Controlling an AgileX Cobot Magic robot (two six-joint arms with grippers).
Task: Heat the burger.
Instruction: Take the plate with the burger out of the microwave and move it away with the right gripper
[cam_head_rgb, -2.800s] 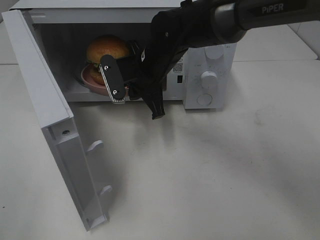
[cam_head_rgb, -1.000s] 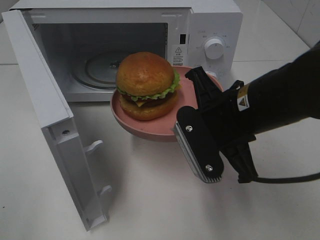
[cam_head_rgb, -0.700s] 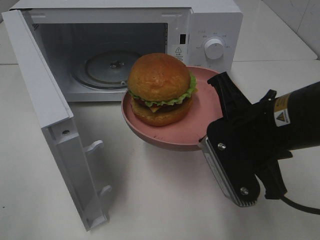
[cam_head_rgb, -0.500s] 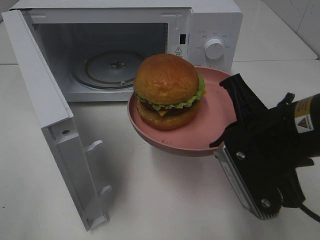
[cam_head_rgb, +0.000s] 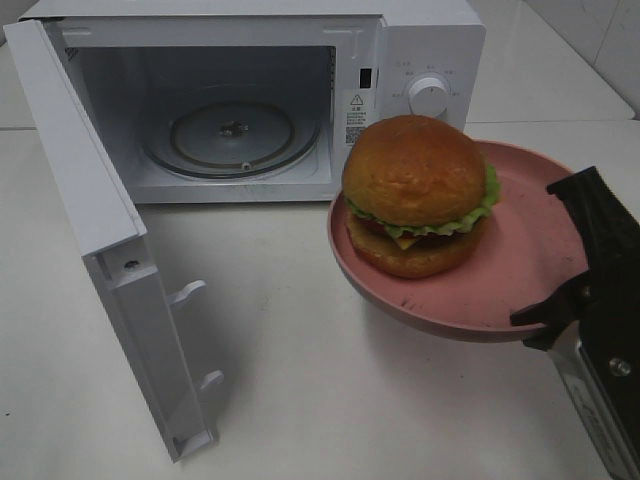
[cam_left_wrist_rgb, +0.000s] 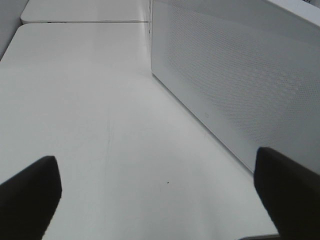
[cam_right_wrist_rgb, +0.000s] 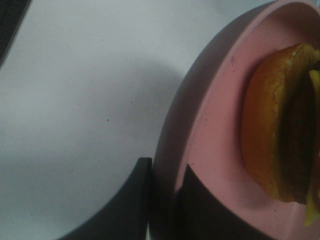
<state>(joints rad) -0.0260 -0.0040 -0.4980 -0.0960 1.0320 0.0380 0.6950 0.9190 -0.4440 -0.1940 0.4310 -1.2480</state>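
The burger (cam_head_rgb: 415, 195) is sitting on a pink plate (cam_head_rgb: 520, 290) outside the open microwave (cam_head_rgb: 420, 50), at its 4 o'clock. The right gripper (cam_right_wrist_rgb: 165, 200) is pinching the plate's rim. The left gripper (cam_left_wrist_rgb: 155, 200) is holding its fingers wide apart.

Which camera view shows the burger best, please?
The exterior high view: the whole burger sits on the pink plate, which the right gripper holds by its rim. The right wrist view shows only the burger's edge. The left wrist view shows none of it.
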